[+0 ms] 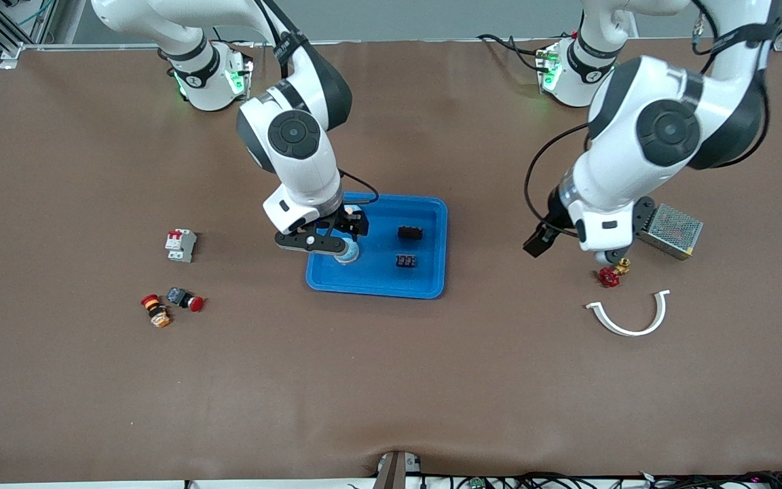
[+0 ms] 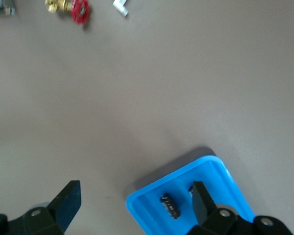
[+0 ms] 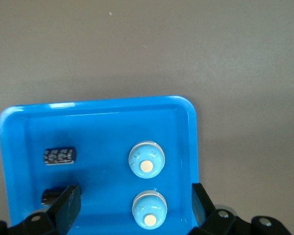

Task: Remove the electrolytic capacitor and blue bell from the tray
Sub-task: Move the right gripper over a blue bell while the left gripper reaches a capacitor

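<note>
A blue tray (image 1: 432, 272) lies mid-table. In the right wrist view the tray (image 3: 103, 127) holds two blue bells (image 3: 146, 160) (image 3: 149, 208) and two small black parts (image 3: 59, 155) (image 3: 51, 195). My right gripper (image 3: 135, 198) is open and empty, high over the tray, above one bell. The front view shows this gripper (image 1: 335, 239) over a bell (image 1: 347, 253), and both black parts (image 1: 410, 233) (image 1: 404, 261). My left gripper (image 2: 135, 200) is open and empty over bare table beside the tray (image 2: 152, 205). In the front view it (image 1: 540, 241) hangs toward the left arm's end.
A red valve (image 1: 610, 275), a white curved clip (image 1: 628, 318) and a metal mesh power supply (image 1: 671, 231) lie under and near the left arm. A white circuit breaker (image 1: 180, 245) and two red push buttons (image 1: 155, 310) (image 1: 186, 299) lie toward the right arm's end.
</note>
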Motion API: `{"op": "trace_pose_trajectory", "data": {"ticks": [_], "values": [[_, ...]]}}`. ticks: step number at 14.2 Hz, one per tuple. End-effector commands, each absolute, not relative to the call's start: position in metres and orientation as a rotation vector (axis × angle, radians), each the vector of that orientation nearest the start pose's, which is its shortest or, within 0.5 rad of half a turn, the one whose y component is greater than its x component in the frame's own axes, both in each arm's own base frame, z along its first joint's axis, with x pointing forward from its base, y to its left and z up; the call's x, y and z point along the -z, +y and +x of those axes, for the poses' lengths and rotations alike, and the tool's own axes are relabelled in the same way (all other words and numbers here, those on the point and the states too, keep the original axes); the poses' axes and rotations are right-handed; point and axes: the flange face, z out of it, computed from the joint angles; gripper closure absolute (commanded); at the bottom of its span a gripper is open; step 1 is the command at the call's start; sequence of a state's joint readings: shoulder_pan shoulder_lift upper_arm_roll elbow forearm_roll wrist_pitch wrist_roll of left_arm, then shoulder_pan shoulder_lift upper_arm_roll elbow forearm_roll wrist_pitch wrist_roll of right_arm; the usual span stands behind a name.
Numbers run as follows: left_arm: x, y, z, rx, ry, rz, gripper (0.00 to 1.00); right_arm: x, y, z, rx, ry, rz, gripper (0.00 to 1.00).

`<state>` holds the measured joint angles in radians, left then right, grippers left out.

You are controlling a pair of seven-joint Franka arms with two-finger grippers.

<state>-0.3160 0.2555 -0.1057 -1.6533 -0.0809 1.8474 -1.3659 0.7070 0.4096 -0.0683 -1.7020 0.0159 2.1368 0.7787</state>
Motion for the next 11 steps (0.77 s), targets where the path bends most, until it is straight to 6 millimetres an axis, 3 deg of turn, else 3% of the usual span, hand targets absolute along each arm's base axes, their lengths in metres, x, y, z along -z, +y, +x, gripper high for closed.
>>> {"op": "trace_pose_trajectory", "data": {"ticks": [1, 4, 7, 11], "values": [[-0.423, -0.295, 0.570, -0.237, -1.596, -2.678, 0.00, -0.338, 0.391, 0.524, 0.028, 0.179, -3.139, 0.00], [-0.401, -0.319, 0.571, -0.211, -1.778, -2.586, 0.00, -0.320, 0.391, 0.522, 0.035, 0.156, -3.141, 0.00], [-0.392, -0.332, 0.578, -0.194, -1.952, -2.502, 0.00, -0.306, 0.391, 0.526, 0.034, 0.155, -3.145, 0.00], [-0.357, -0.371, 0.580, -0.187, -2.169, -2.328, 0.00, -0.267, 0.397, 0.528, 0.046, 0.117, -3.148, 0.00]]}}
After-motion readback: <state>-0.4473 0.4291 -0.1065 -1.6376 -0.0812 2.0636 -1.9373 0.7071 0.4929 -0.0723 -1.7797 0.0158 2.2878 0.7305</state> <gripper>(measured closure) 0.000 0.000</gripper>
